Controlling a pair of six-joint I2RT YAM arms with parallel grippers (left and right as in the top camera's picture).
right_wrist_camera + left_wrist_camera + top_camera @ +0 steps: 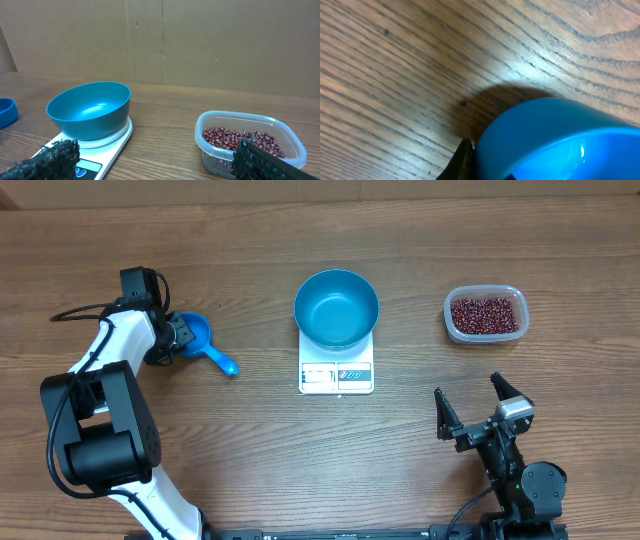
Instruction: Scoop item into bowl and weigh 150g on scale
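The blue bowl (336, 308) (90, 112) stands empty on the white scale (336, 377) (111, 144) at mid table. The red-brown beans (485, 314) (235, 138) lie heaped in a clear tub (450, 322) (200, 131) at the right. At the left, a small blue scoop (198, 337) (555, 140) rests on the wood, its handle pointing toward the scale. My left gripper (180, 332) (487, 169) is shut on the scoop's wall, one finger outside the cup and one inside. My right gripper (480, 408) (155, 165) stands open and empty near the front edge, facing bowl and tub.
Bare wooden table (250, 470) lies between the scoop, the scale and the tub. A brown cardboard wall (165, 40) rises behind the table. The left arm's black cable (80, 311) loops at the far left.
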